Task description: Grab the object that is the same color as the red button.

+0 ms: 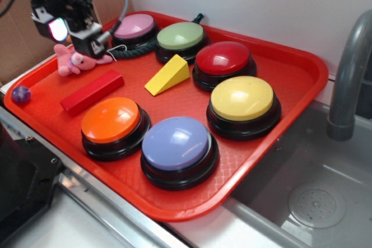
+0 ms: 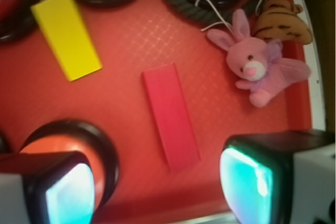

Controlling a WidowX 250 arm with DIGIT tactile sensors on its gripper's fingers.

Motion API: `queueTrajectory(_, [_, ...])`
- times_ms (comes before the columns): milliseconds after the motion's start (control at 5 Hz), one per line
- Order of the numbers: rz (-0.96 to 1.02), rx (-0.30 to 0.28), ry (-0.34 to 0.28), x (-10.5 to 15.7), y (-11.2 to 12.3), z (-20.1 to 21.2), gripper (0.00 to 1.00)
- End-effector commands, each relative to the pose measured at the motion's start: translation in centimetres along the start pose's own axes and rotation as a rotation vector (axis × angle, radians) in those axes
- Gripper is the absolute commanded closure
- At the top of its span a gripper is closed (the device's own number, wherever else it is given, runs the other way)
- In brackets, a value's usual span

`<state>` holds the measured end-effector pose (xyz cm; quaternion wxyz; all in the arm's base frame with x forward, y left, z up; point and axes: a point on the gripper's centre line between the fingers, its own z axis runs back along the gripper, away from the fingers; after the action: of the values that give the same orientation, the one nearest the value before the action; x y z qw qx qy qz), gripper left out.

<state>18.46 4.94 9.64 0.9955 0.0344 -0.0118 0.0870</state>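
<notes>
Pincer [image 2: 157, 187] open above red block [image 2: 170, 115], striped toy [image 2: 277, 21] wrist-only

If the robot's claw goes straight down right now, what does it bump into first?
Probably the red block: the open gripper points down at the tray, the block's near end between its fingers. It is still well above the tray.

Red block [image 1: 92, 92] flat on tray — red button [image 1: 223, 59] upright.

The arm enters the exterior view at eleven o'clock, its black wrist angled down toward four o'clock. The gripper [image 1: 72, 33] hangs in the air, touching nothing. In the wrist view its two fingers [image 2: 252, 179] stand well apart at seven and five o'clock, pads glowing teal, nothing between them.
</notes>
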Motion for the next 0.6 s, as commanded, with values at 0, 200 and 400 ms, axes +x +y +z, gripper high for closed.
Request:
queueTrajectory(0, [0.061,0.005,-0.024,1.5,1.9,-3.6,0.0])
queueTrajectory(200, [0.067,-0.045,-0.014,1.5,1.7,-5.7,0.0])
queueTrajectory(400, [0.051,-0.071,0.0,1.6,1.3,-7.1,0.0])
